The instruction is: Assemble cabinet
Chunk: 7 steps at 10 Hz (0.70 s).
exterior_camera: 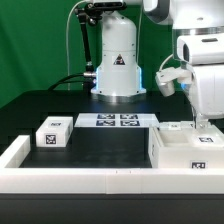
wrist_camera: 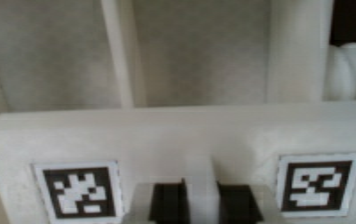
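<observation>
Pincer [wrist_camera: 200,196] down on white cabinet [exterior_camera: 182,150], perhaps gripping its wall

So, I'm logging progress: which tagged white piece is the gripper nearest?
The cabinet, the big box at the exterior view's right: the gripper hangs right over it, while the small tagged block sits apart at that view's left.

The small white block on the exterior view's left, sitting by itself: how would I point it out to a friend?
Start at the black table and follow the long white rail to the exterior view's left end. Just inside it sits the small white block, alone. Unlike the flat marker board or the big cabinet, it is a little tagged boxy piece.
</observation>
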Available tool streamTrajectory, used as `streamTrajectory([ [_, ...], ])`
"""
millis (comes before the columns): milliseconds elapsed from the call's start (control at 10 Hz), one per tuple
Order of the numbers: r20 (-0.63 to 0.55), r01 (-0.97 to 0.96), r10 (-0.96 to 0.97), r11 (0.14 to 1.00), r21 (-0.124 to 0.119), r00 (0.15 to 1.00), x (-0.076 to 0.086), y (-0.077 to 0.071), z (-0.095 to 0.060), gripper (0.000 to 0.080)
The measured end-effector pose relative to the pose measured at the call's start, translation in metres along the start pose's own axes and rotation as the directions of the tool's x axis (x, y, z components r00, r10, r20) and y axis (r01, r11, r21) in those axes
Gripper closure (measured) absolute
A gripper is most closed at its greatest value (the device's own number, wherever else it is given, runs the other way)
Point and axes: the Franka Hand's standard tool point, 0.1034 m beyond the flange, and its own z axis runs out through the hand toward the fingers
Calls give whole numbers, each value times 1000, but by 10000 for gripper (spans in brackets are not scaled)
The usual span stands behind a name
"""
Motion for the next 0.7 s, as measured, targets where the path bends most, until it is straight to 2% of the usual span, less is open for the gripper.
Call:
streamTrajectory([
  [300,-7,-4,4,1000,-14,1000,-1,14,0,729],
  [700,-6,-1,1,1000,-10,1000,-1,15,0,729],
])
